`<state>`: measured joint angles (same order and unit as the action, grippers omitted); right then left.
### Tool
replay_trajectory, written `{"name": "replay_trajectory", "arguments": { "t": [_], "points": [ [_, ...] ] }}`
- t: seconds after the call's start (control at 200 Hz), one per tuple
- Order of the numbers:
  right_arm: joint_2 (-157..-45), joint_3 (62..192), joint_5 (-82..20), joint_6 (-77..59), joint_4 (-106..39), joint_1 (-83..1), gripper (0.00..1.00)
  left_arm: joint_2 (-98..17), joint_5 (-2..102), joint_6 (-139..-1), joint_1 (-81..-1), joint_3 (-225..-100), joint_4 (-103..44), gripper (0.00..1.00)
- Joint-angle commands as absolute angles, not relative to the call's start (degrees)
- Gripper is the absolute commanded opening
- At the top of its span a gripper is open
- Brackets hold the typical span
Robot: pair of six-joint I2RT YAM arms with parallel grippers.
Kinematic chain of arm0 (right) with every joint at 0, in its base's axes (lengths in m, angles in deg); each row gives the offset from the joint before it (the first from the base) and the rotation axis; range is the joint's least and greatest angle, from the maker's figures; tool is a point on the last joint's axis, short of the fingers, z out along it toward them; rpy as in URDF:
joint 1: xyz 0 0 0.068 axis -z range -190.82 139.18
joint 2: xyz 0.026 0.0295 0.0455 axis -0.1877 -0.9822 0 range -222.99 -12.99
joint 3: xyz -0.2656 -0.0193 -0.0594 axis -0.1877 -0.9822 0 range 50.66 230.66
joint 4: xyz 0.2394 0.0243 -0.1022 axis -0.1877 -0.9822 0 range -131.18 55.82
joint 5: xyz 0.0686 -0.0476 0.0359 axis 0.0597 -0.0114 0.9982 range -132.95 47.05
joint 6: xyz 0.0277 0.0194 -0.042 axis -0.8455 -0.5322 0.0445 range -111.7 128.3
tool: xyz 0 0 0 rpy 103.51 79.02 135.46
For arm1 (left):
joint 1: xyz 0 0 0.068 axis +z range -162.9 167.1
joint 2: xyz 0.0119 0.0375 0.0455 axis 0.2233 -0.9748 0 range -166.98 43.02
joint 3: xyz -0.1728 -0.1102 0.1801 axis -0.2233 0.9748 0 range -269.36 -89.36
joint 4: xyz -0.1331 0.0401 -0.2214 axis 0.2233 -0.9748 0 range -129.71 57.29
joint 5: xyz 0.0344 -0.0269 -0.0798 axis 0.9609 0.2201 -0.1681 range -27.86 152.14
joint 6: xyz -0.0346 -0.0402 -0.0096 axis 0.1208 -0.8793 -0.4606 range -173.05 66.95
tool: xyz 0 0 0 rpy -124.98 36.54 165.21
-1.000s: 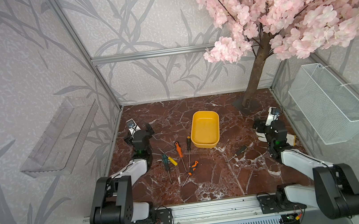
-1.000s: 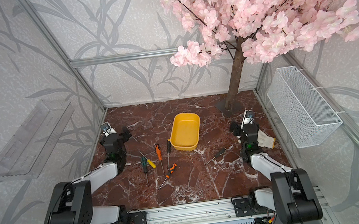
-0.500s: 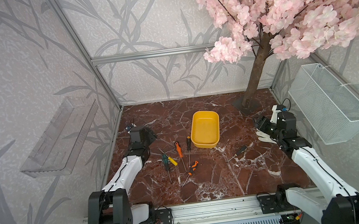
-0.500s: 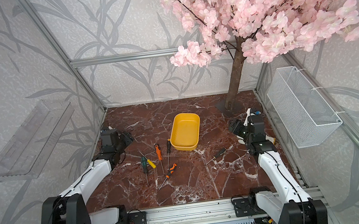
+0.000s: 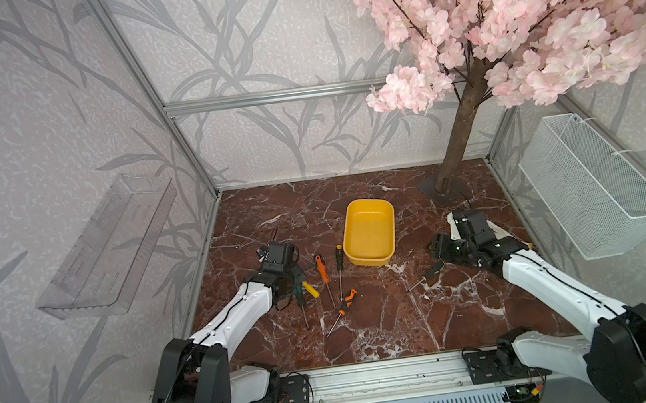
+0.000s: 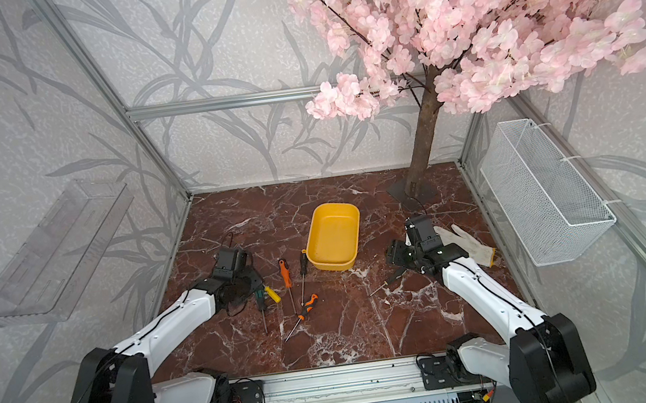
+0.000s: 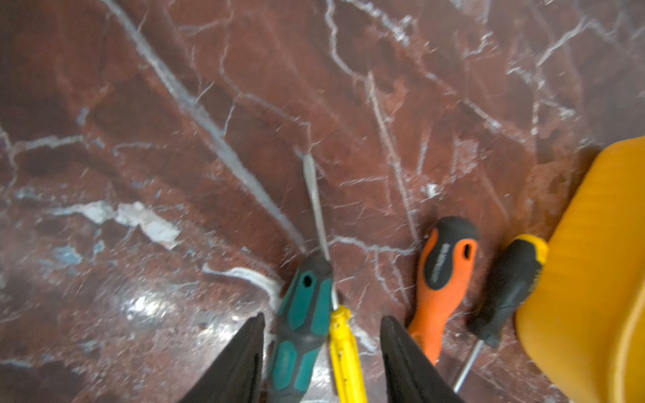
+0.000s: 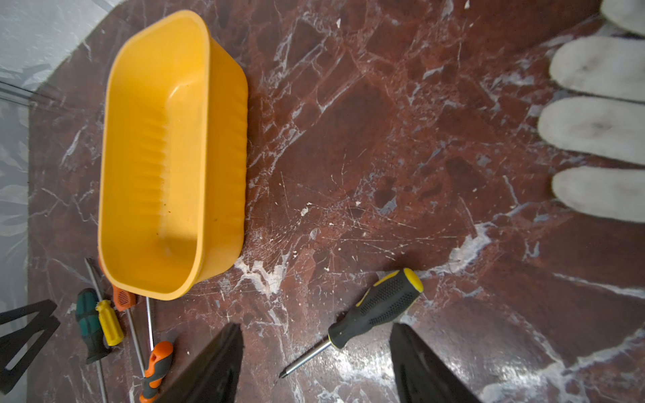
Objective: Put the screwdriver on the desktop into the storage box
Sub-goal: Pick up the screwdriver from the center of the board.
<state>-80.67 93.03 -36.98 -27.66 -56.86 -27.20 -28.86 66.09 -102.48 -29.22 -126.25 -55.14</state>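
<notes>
**Setting.** A dark red-brown marble desktop (image 5: 390, 320) is filling the floor of a metal frame walled in grey leaf-pattern paper.

1. An orange-and-black screwdriver (image 5: 346, 302) is lying nearest the front rail, tip pointing forward.
2. The left gripper (image 7: 321, 317) is reaching down close to the desktop. Its jaws are standing partly apart and gripping nothing. A green-handled screwdriver (image 7: 303, 324) and a short yellow screwdriver (image 7: 343, 349) are lying side by side between them.
3. An orange-handled screwdriver (image 5: 322, 268) and a black-handled screwdriver (image 5: 339, 258) with a yellow cap are lying just beside that pair, handles towards the far wall.
4. The right gripper (image 8: 316, 326) is hovering with jaws partly spread, holding nothing. A black-and-yellow screwdriver (image 8: 377, 308) is lying with its neck between them, apart from both.
5. A white work glove (image 6: 465, 245) is lying flat just beside the right gripper.
6. The yellow storage box (image 5: 370, 259) is sitting mid-desktop. All six screwdrivers are lying outside it on the marble, the black-handled one's cap just beside its left wall.
7. A pink blossom tree (image 5: 459, 127) is standing at the far right corner. A clear tray (image 5: 109, 245) and a white wire basket (image 5: 592, 186) are hanging on the side walls.
</notes>
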Motion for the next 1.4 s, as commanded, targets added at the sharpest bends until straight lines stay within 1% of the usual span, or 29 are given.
{"name": "replay_trajectory", "arguments": {
  "t": [0.0,0.12,0.285,0.36,0.525,0.655,0.765,0.9,0.945,1.105,1.27,1.394],
  "points": [
    [-81.99,95.72,-38.95,-28.26,-58.01,-27.78,0.70,-26.01,68.15,-104.20,-30.29,-124.61,-58.68,0.52],
    [-82.84,96.18,-39.23,-28.61,-58.17,-28.04,0.70,-25.98,66.48,-104.25,-30.85,-123.65,-58.94,0.49],
    [-83.22,95.38,-39.95,-29.54,-58.04,-28.13,0.70,-27.38,65.85,-104.73,-32.65,-122.11,-57.32,0.49],
    [-83.14,94.92,-40.14,-29.71,-58.19,-28.13,0.70,-28.26,65.83,-104.88,-33.46,-122.06,-57.45,0.46],
    [-82.36,93.96,-40.93,-29.91,-58.25,-28.10,0.70,-29.12,66.18,-105.54,-34.77,-120.69,-57.23,0.42],
    [-81.94,93.59,-41.19,-30.21,-58.18,-28.13,0.70,-30.40,67.21,-105.43,-35.21,-120.13,-56.11,0.37],
    [-81.57,93.57,-41.59,-30.29,-58.29,-28.13,0.70,-32.36,67.69,-104.61,-35.31,-120.34,-55.73,0.35],
    [-80.46,93.36,-42.32,-30.28,-58.74,-28.13,0.70,-33.48,68.85,-103.47,-35.31,-121.31,-56.39,0.28],
    [-80.11,93.20,-42.58,-30.29,-58.86,-28.13,0.70,-33.45,69.13,-103.09,-35.31,-121.95,-56.81,0.23],
    [-79.75,92.72,-42.95,-30.01,-59.30,-28.11,0.71,-32.45,70.65,-101.16,-35.31,-126.84,-60.40,0.10],
    [-79.86,92.52,-42.53,-30.19,-59.37,-28.11,0.71,-30.98,69.78,-97.96,-35.31,-135.37,-63.05,0.07],
    [-79.98,92.67,-41.98,-30.31,-59.32,-28.12,0.71,-34.71,66.15,-94.35,-35.48,-144.48,-62.79,0.06]
  ]
}}
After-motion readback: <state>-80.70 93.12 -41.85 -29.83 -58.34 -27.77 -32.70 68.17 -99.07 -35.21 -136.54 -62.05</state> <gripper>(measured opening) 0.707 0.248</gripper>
